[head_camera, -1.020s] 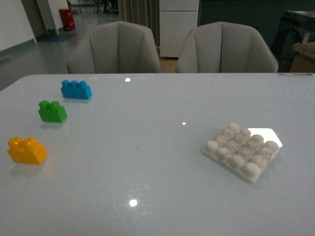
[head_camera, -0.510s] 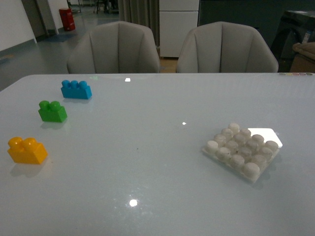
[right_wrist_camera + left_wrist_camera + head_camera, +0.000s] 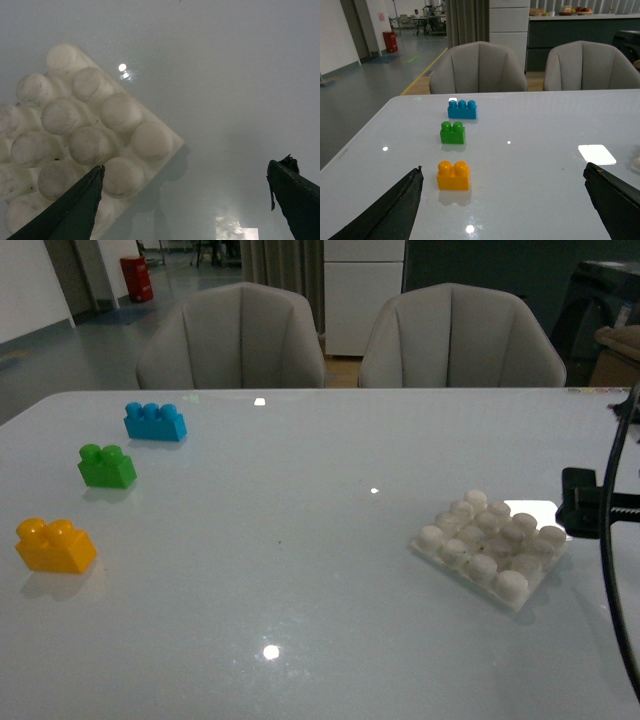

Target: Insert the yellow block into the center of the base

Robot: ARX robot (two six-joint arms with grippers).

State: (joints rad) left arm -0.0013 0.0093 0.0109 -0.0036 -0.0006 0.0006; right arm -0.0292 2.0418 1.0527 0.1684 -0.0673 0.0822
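The yellow block (image 3: 55, 545) sits on the table at the near left; the left wrist view shows it (image 3: 453, 175) just ahead of my open, empty left gripper (image 3: 502, 171), closer to one finger. The base (image 3: 490, 548), a whitish studded plate, lies at the right. In the right wrist view the base (image 3: 75, 135) is under and beside one finger of my open, empty right gripper (image 3: 186, 170), which hovers above its corner. A black part of the right arm (image 3: 590, 505) shows at the right edge of the front view.
A green brick (image 3: 106, 467) and a blue brick (image 3: 154, 422) stand behind the yellow block, in a line. A bright rectangle of reflected light (image 3: 540, 515) lies just behind the base. Two grey chairs (image 3: 232, 340) stand beyond the far edge.
The right arm has come into the front view at the right edge, beside the base. The bricks and the base have not moved.
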